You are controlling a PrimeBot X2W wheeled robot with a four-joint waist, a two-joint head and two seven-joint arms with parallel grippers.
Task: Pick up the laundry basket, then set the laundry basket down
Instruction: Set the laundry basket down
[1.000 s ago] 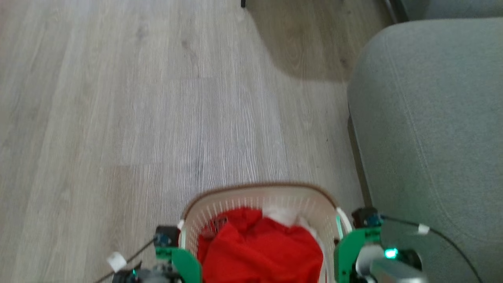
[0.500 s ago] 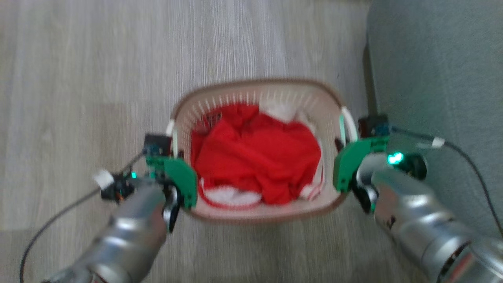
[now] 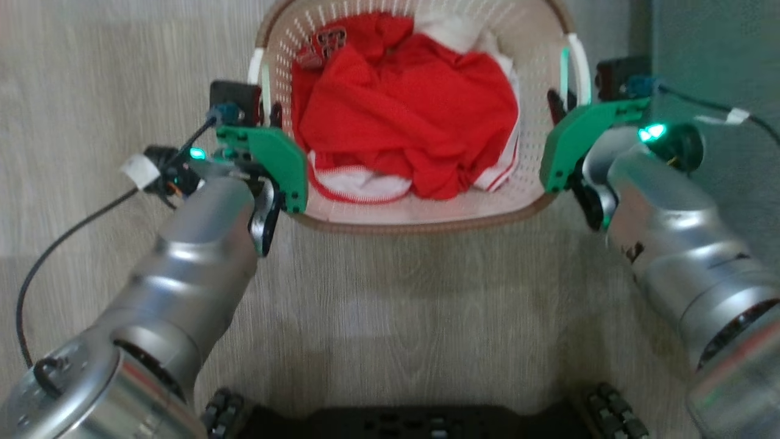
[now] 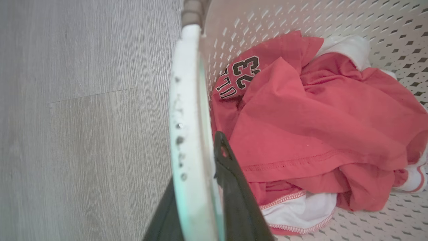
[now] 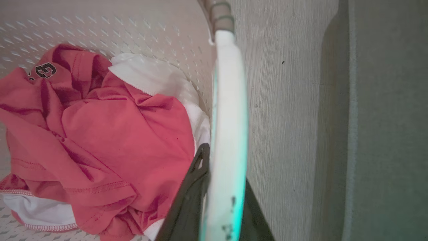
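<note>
The laundry basket (image 3: 420,223) is a cream perforated tub with a brown rim, at the top of the head view. Red clothes (image 3: 402,103) and white clothes (image 3: 359,183) lie inside. My left gripper (image 3: 268,110) is shut on the white left handle (image 3: 256,67). In the left wrist view that handle (image 4: 187,110) runs between the dark fingers (image 4: 230,187). My right gripper (image 3: 563,103) is shut on the white right handle (image 3: 579,61). The right wrist view has that handle (image 5: 229,100) between the fingers (image 5: 192,187). I cannot tell whether the basket touches the floor.
A grey sofa (image 3: 719,55) stands just right of the basket, with its side (image 5: 388,117) close to the right handle. Pale wood floor (image 3: 91,91) spreads to the left and in front. My dark wheeled base (image 3: 426,421) lies along the bottom edge.
The head camera has tipped downward, so the basket sits higher in the picture and both forearms and my base show. Both grippers stay on the handles.
</note>
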